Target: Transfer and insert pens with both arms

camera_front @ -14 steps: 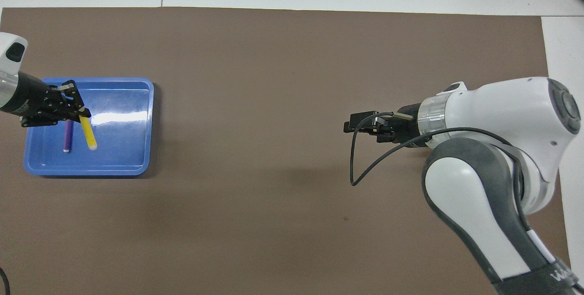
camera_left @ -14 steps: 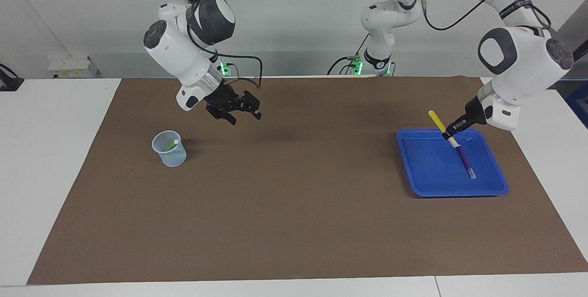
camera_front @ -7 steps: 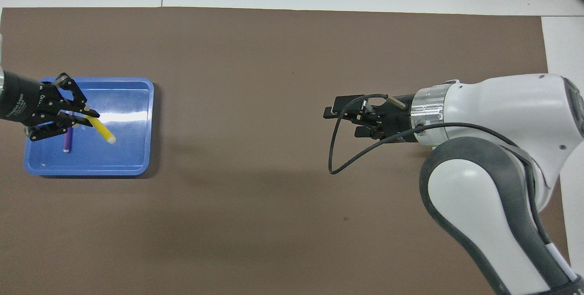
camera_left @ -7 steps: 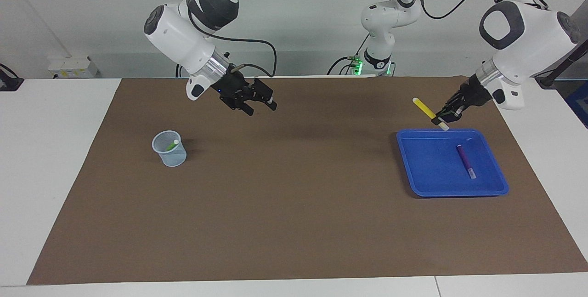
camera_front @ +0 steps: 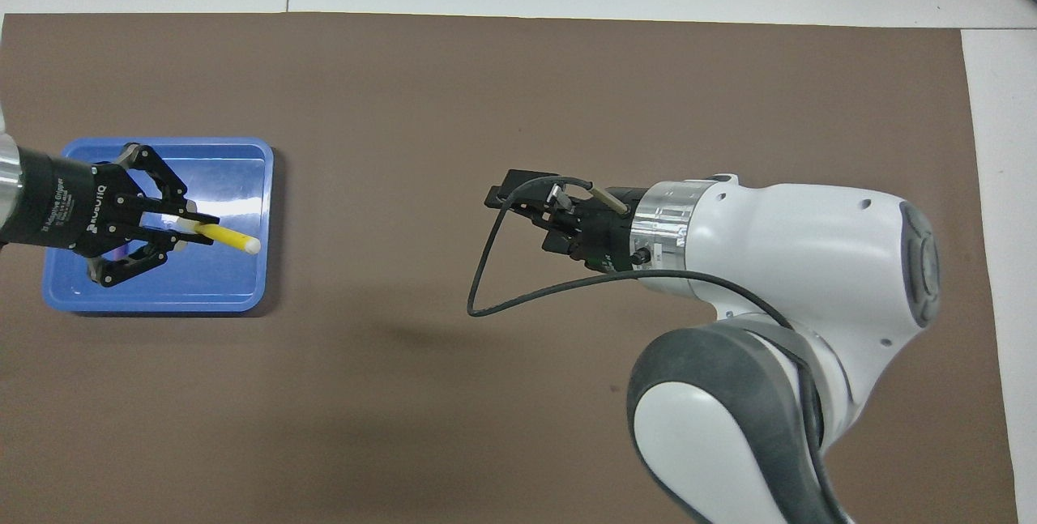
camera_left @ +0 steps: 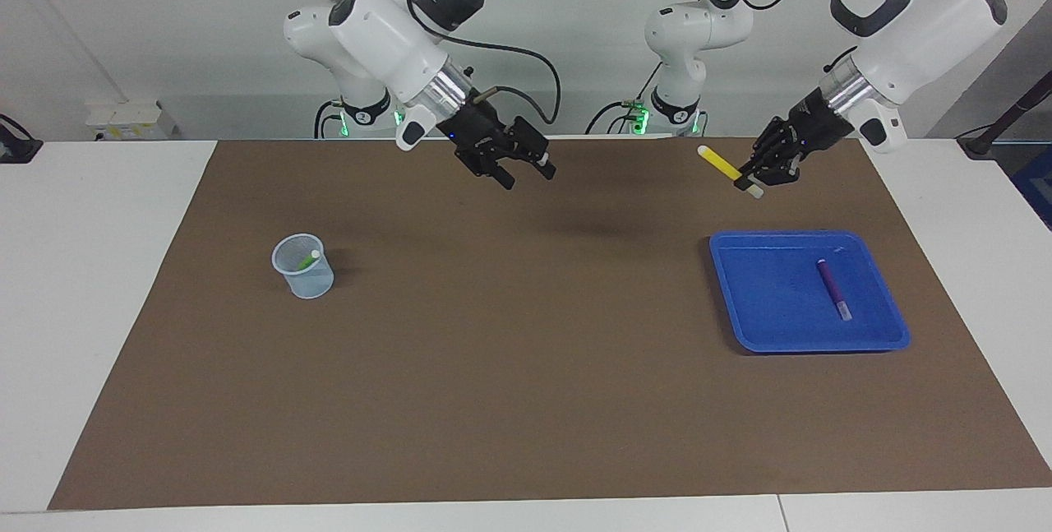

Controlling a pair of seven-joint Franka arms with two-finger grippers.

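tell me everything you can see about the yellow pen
The yellow pen is a slim, plastic-looking stick with a yellow barrel and a pale whitish end. The left end effector is shut on it near that pale end, holding it in the air, tilted, its yellow end pointing toward the right arm's end of the table. Nothing else touches it.

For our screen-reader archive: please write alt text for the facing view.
The left gripper holds a yellow pen in the air above the brown mat, while the open right gripper hangs mid-table. A purple pen lies in the blue tray; a green pen stands in the cup.
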